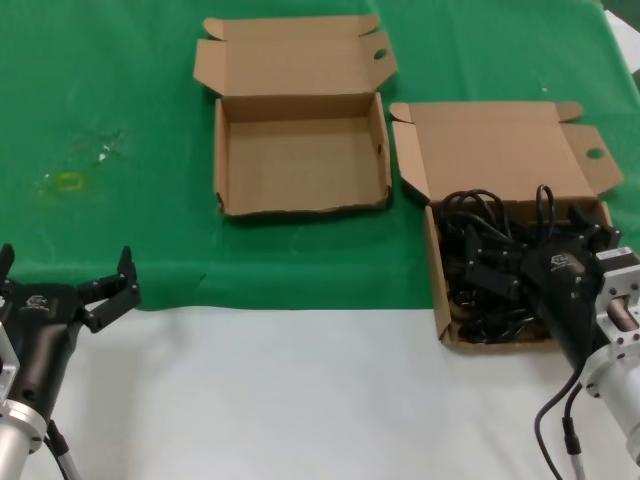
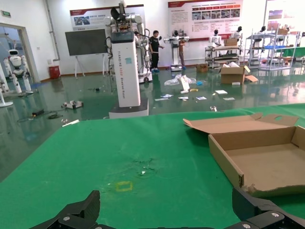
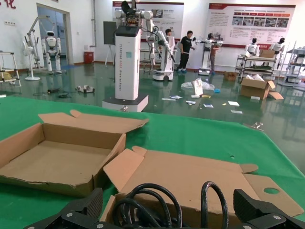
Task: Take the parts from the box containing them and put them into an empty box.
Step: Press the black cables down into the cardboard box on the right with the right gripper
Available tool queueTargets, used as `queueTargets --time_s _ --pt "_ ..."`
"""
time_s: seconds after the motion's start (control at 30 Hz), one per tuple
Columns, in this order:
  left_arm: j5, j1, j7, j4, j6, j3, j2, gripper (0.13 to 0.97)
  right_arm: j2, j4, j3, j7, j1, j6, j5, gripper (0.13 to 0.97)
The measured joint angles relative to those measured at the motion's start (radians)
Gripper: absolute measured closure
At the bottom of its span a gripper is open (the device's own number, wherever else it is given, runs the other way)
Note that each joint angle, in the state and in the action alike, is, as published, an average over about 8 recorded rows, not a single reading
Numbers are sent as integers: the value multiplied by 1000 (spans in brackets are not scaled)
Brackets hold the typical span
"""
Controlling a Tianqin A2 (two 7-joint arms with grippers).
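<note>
The box containing the parts (image 1: 433,270) sits at the right with its lid (image 1: 490,140) folded back. It is full of black parts with looped cables (image 1: 490,280). My right gripper (image 1: 540,245) is open just above them at the box's near side. In the right wrist view its jaws (image 3: 167,210) straddle the cable loops (image 3: 152,195) and hold nothing. The empty box (image 1: 300,150) lies open at the middle back, left of the full box. It also shows in the right wrist view (image 3: 52,162) and the left wrist view (image 2: 267,162). My left gripper (image 1: 65,265) is open and empty at the near left (image 2: 167,205).
A green cloth (image 1: 120,90) covers the back of the table. Bare white tabletop (image 1: 300,390) runs along the front. A small yellow mark (image 1: 70,182) and scuffs lie on the cloth at the left. The two boxes stand close together.
</note>
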Motion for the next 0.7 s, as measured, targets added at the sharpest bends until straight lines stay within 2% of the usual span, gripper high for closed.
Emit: queueTargets --time_s 0.7 --pt "0 0 0 0 0 0 0 135 0 0 0 0 0 0 0 129"
